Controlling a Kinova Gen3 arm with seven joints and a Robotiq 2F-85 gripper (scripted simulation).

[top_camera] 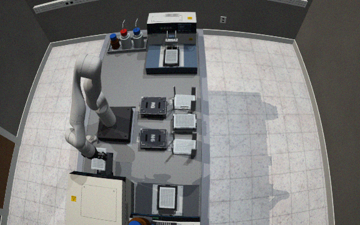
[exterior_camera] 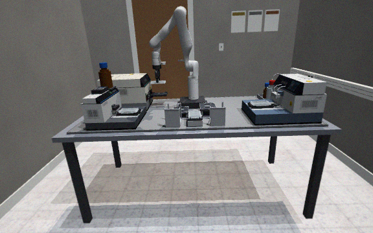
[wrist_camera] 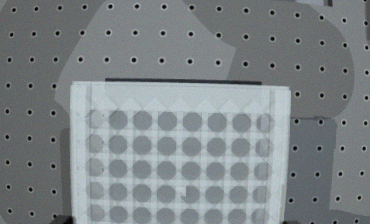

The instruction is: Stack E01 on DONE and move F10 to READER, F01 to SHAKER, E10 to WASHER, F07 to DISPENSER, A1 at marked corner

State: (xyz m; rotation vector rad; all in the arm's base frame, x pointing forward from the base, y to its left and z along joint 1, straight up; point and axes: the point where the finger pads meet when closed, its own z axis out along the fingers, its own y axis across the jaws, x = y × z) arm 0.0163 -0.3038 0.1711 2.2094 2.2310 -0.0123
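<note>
My gripper (top_camera: 99, 159) (exterior_camera: 157, 79) grips a white well plate (top_camera: 98, 164) (exterior_camera: 160, 82) (wrist_camera: 181, 150) across its width and holds it level in the air. The plate hangs above the dark pull-out tray (exterior_camera: 159, 94) in front of the white READER housing (top_camera: 95, 200) (exterior_camera: 131, 81); by its place it is plate E01. Its label is not readable. In the wrist view the plate fills the lower half over the perforated deck (wrist_camera: 31, 60). Another plate (top_camera: 184, 121) (exterior_camera: 194, 114) sits on the middle station between two racks.
Rack plates (top_camera: 184, 101) (top_camera: 184, 146) flank the middle station. Nests RG (top_camera: 153, 106) and N6 (top_camera: 153, 139) are bare. A plate (top_camera: 171, 57) (exterior_camera: 261, 103) lies on the blue-based instrument, another plate (top_camera: 167, 197) (exterior_camera: 128, 110) on the instrument beside the READER. Bottles (top_camera: 125, 39) stand at the far end.
</note>
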